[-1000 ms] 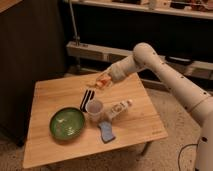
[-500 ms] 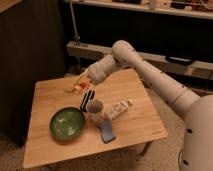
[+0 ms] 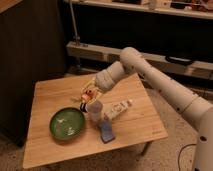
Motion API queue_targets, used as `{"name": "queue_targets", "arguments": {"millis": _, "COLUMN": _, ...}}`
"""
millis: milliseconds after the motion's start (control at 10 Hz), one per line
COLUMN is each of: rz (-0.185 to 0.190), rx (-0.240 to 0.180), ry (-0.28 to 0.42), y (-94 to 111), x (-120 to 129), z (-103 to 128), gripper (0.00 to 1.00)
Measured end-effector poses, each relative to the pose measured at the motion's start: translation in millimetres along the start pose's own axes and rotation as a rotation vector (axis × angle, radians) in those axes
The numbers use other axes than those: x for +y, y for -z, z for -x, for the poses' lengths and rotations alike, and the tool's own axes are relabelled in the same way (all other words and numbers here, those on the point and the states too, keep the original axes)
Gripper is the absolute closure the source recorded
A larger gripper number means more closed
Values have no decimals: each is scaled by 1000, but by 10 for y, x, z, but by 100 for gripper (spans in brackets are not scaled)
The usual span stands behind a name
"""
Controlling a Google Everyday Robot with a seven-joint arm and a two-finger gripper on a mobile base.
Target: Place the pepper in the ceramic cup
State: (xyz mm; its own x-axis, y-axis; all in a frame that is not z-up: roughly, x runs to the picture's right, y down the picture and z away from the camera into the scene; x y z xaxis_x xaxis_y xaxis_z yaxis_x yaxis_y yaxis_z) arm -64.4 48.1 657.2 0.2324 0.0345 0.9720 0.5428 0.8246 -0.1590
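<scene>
The orange pepper (image 3: 88,93) is held at the tip of my gripper (image 3: 88,96), which is shut on it. The gripper hangs over the wooden table (image 3: 50,92), just above and a little left of the ceramic cup (image 3: 95,111). The cup is small, pale grey and upright near the table's middle. The pepper is above the cup's rim, not inside it. The white arm reaches in from the right and hides part of the table behind it.
A wide green bowl (image 3: 67,123) sits left of the cup. A white labelled bottle (image 3: 119,108) lies on its side right of the cup. A blue object (image 3: 106,131) lies in front of the cup. A dark cabinet stands at the left, shelves behind.
The gripper with the pepper has moved from the table's back, left and then toward the front, to just above the cup. The things on the table have not moved.
</scene>
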Motion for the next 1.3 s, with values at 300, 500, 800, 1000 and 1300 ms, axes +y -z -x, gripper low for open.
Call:
{"name": "queue_targets", "arguments": {"millis": 300, "rz": 25, "rx": -74, "ry": -20, "y": -218, "x": 106, "z": 36, "gripper": 86}}
{"name": "queue_targets", "arguments": {"millis": 500, "rz": 47, "rx": -91, "ry": -34, "y": -335, "x": 136, "z": 8, "gripper": 86}}
{"name": "queue_targets", "arguments": {"millis": 800, "rz": 56, "rx": -121, "ry": -78, "y": -457, "x": 242, "z": -240, "gripper": 80}}
{"name": "queue_targets", "arguments": {"millis": 1000, "rz": 56, "rx": -131, "ry": -99, "y": -476, "x": 275, "z": -338, "gripper": 62}}
{"name": "queue_targets", "arguments": {"millis": 1300, "rz": 52, "rx": -119, "ry": -109, "y": -449, "x": 283, "z": -425, "gripper": 28}}
